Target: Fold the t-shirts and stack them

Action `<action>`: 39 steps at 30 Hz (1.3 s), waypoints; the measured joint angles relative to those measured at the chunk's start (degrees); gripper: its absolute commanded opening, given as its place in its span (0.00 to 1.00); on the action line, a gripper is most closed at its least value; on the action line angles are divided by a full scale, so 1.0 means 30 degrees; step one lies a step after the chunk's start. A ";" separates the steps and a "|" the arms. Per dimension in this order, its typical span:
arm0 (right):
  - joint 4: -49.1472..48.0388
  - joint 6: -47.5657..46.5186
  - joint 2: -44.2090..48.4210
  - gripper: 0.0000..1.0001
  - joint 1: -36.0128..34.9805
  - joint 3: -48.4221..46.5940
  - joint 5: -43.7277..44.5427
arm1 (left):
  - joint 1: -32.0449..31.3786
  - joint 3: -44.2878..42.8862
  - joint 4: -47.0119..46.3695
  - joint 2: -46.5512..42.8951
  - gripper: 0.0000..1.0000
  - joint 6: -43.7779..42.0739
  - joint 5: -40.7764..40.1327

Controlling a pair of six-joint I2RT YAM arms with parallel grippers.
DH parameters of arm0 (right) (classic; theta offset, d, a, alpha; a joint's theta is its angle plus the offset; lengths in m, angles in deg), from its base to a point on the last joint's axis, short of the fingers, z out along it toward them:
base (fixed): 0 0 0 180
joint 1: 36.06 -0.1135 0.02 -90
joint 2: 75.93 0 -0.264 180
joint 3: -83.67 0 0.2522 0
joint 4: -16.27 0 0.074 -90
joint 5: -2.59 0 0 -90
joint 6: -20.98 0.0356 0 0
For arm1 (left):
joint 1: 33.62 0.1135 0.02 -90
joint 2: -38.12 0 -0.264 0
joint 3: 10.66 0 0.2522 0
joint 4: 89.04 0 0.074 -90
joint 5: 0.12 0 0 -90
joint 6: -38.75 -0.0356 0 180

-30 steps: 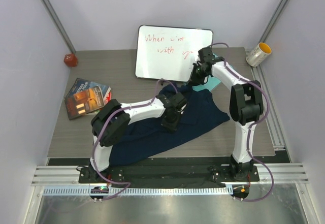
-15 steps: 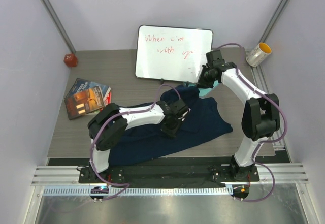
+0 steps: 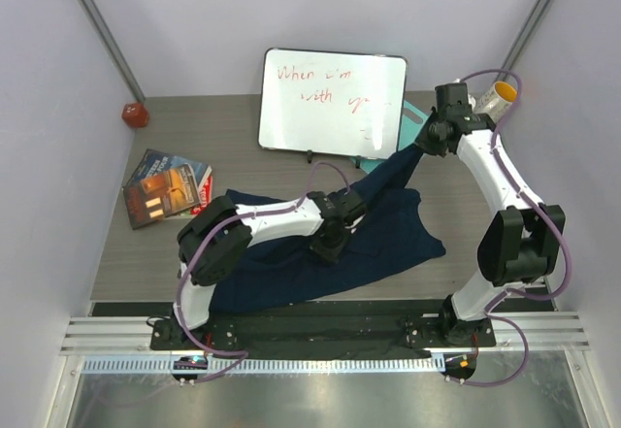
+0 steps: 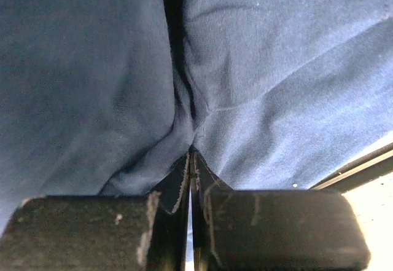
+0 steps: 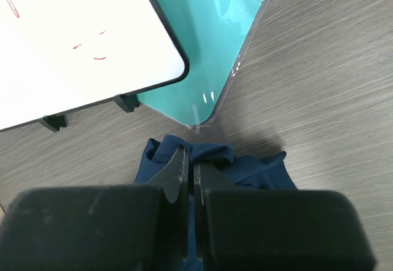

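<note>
A dark navy t-shirt (image 3: pixel 281 253) lies rumpled across the near middle of the table. My left gripper (image 3: pixel 327 245) is down on its middle, shut, and the cloth (image 4: pixel 258 86) puckers into the closed tips of the left gripper (image 4: pixel 192 155). My right gripper (image 3: pixel 428 143) hangs at the back right beside the whiteboard. It is shut on an edge of the same t-shirt, which stretches up from the table as a taut band (image 3: pixel 388 171). In the right wrist view, bunched navy fabric (image 5: pixel 212 151) sits pinched at the tips of the right gripper (image 5: pixel 192 160).
A whiteboard (image 3: pixel 333 103) with red writing stands at the back. A teal board (image 3: pixel 411 120) lies flat behind it, also in the right wrist view (image 5: pixel 209 31). Books (image 3: pixel 165 187) lie at the left, a red object (image 3: pixel 134 115) at the back left, a yellow-lined cup (image 3: pixel 495 104) at the back right.
My right gripper has swung right and away from the whiteboard's front, drawing the t-shirt's edge out into a stretched band. The left gripper has stayed on the shirt's middle.
</note>
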 measured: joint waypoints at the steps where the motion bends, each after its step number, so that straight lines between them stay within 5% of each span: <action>1: 0.0124 0.0000 0.0000 0.01 0.0102 -0.0109 0.0073 | -0.0029 -0.0386 0.0401 0.0313 0.00 -0.0007 -0.0044; 20: 0.1537 0.0102 -0.5071 0.01 0.0809 -0.6790 -0.2557 | 0.0036 -0.5129 0.5158 0.3555 0.00 -0.0488 -0.0270; 29: 0.1734 0.0117 -0.6535 0.01 0.0627 -0.9275 -0.5391 | 0.0736 -0.4954 0.4830 0.2922 0.16 0.0131 0.0335; 39: 0.1064 0.0080 -0.6564 0.01 0.0583 -0.8881 -0.5909 | 0.3162 -0.5326 0.3861 0.2565 0.28 0.0663 -0.2251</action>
